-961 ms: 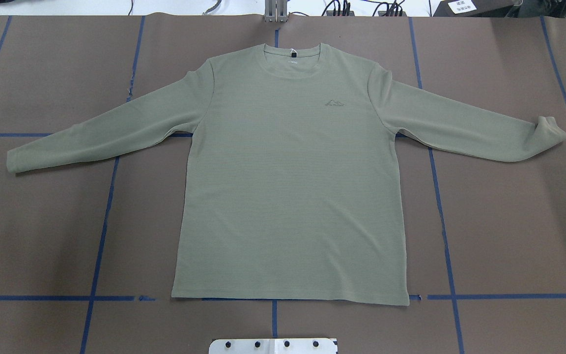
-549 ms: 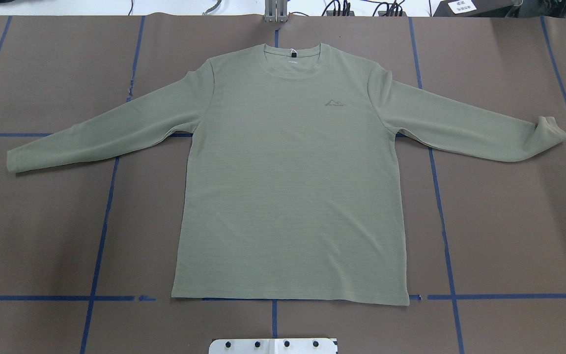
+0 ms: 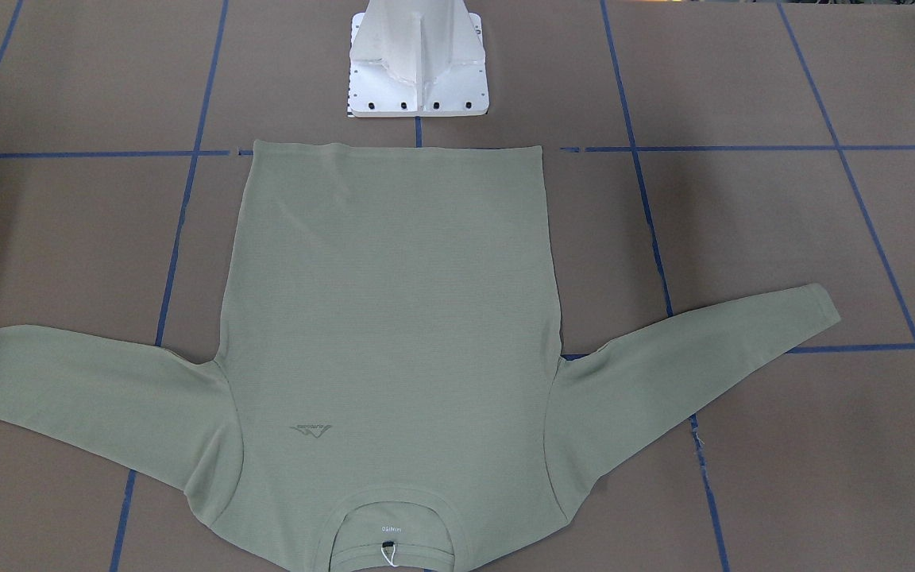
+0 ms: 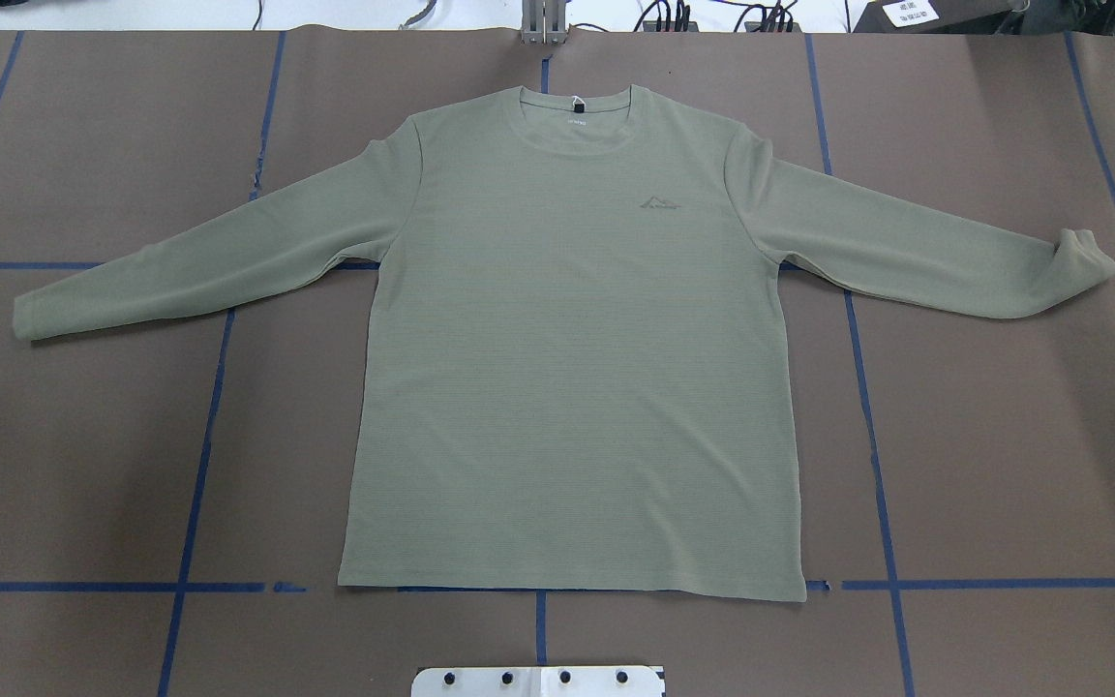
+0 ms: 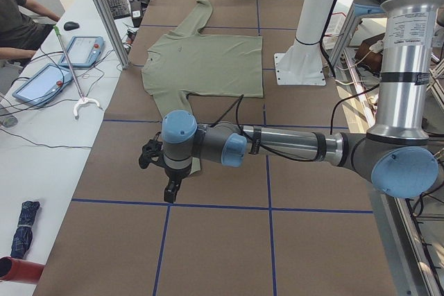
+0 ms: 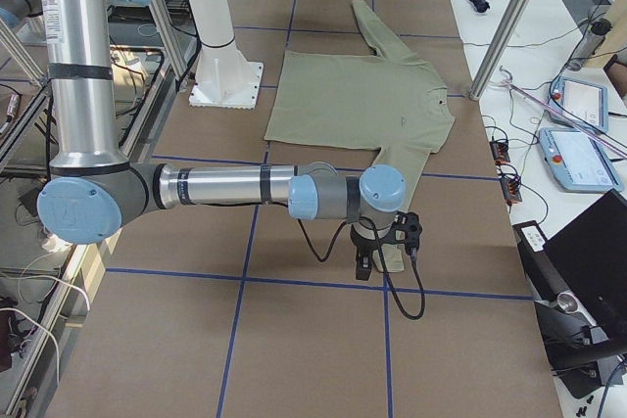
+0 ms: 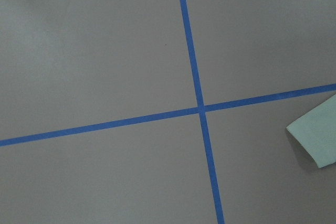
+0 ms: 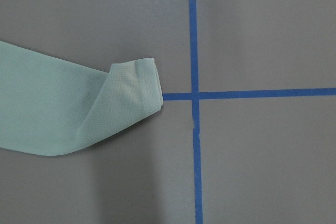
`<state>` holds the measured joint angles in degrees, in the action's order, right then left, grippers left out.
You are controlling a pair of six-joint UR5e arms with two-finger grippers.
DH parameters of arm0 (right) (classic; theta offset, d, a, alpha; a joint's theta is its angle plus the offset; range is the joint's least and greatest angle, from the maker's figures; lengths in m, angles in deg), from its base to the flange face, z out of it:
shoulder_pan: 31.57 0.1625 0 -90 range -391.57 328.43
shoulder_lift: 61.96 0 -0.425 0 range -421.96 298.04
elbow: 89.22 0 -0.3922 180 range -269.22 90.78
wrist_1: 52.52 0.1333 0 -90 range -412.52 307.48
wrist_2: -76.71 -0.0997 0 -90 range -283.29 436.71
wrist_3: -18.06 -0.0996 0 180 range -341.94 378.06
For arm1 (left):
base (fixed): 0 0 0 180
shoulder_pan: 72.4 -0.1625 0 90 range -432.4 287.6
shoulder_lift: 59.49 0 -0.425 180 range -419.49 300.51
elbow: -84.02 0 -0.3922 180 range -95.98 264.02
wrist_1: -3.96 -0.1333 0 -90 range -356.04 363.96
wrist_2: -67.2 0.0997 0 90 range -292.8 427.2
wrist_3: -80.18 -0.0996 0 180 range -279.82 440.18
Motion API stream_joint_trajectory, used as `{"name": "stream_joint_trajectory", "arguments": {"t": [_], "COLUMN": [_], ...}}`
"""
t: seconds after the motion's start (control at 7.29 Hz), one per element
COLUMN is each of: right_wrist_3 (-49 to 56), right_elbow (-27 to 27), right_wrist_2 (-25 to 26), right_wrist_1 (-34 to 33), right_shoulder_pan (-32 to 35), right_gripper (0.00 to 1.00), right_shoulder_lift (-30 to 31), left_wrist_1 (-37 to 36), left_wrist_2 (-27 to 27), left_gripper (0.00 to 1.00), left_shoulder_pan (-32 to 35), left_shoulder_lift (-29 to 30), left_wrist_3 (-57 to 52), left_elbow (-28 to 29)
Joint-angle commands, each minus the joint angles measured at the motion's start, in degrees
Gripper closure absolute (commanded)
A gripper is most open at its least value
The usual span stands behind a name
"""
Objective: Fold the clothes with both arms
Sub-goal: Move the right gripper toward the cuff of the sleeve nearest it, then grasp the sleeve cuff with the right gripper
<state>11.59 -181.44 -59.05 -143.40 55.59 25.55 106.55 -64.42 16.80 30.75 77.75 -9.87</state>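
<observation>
Shirt (image 4: 567, 368): pale sage-green, long-sleeved. Lies flat and face up at the centre of the overhead frame, collar toward the top edge, hem toward the bottom, both sleeves spread outward.
Table (image 4: 83, 465): brown covering with a blue tape grid.
Left cuff (image 4: 25, 324): flat, near the left edge of the overhead frame. In the left wrist view only its corner (image 7: 315, 140) shows, at the right edge, lower right of a tape cross.
Right cuff (image 4: 1085, 252): turned back on itself, far right of the overhead frame. In the right wrist view it sits left of centre, just beside a tape cross.
Left gripper (image 5: 169, 190): lower middle of the exterior left view, pointing down by the near sleeve end. Finger spacing: wide open.
Right gripper (image 6: 364, 263): centre of the exterior right view, pointing down just beside the near cuff. Finger spacing: wide open.
Pedestal base (image 3: 418, 71): white, top centre of the front-facing view, near the hem.
</observation>
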Motion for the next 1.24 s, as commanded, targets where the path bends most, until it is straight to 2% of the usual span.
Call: {"name": "stream_joint_trajectory", "arguments": {"t": [0.0, 0.27, 0.41, 0.69, 1.1], "right_wrist_3": [-0.2, -4.67, -5.04, -7.15, -7.15], "right_elbow": [1.34, 12.44, 18.25, 23.55, 25.86], "right_wrist_2": [-0.3, 1.62, 2.6, 2.69, 5.49], "right_wrist_1": [9.59, 31.53, 38.6, 39.2, 39.02], "right_shoulder_pan": [-4.42, -6.81, -8.56, -11.91, -15.51], "right_gripper": [0.0, 0.0, 0.0, 0.0, 0.0], "right_shoulder_lift": [1.68, 2.31, 0.74, -5.13, -7.0], "left_wrist_1": [7.44, 12.88, 15.08, 15.54, 15.54], "left_wrist_2": [-2.5, -2.07, -2.07, -2.07, -2.33], "left_gripper": [0.0, 0.0, 0.0, 0.0, 0.0], "left_shoulder_pan": [-2.0, -6.03, -6.05, -6.05, -6.05], "left_shoulder_lift": [0.19, 0.29, 0.2, 0.46, 0.46], "left_wrist_3": [2.6, 2.96, 3.05, 3.05, 2.96], "left_elbow": [1.94, 3.26, 4.23, 4.06, 3.8]}}
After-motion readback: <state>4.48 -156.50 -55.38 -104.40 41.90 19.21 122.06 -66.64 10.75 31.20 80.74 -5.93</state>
